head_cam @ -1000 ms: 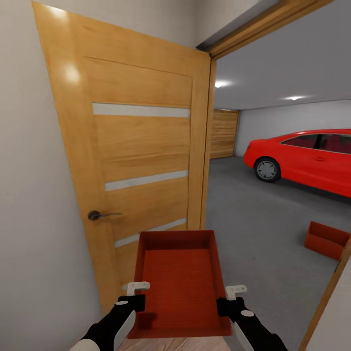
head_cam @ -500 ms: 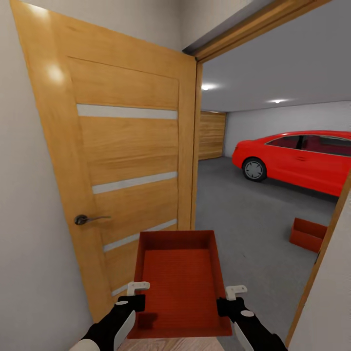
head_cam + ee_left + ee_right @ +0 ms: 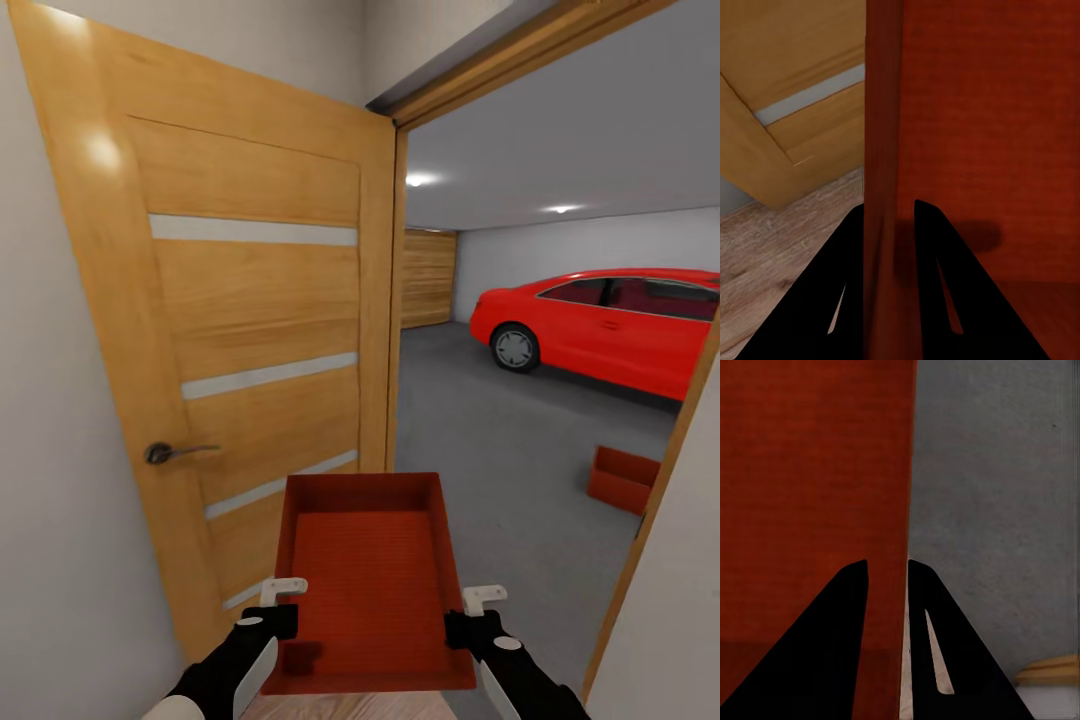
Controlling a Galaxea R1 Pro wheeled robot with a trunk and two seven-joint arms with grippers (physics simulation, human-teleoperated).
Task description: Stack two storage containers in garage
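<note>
Head view is sliding right since a second ago; a bin (image 3: 368,580) is being pinched by both grippers (image 3: 283,605) (image 3: 470,612), and the other bin (image 3: 622,478) is getting no nearer

A home's garage (image 3: 520,440) doorway: red car (image 3: 610,325), wooden door (image 3: 250,340).

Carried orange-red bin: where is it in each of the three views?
Head view: carried bin low centre, held between left hand and right hand.
Left wrist view: its side wall runs between the fingers.
Right wrist view: wall edge between the fingers.
Shared landmark: ribbed bin bottom.
</note>
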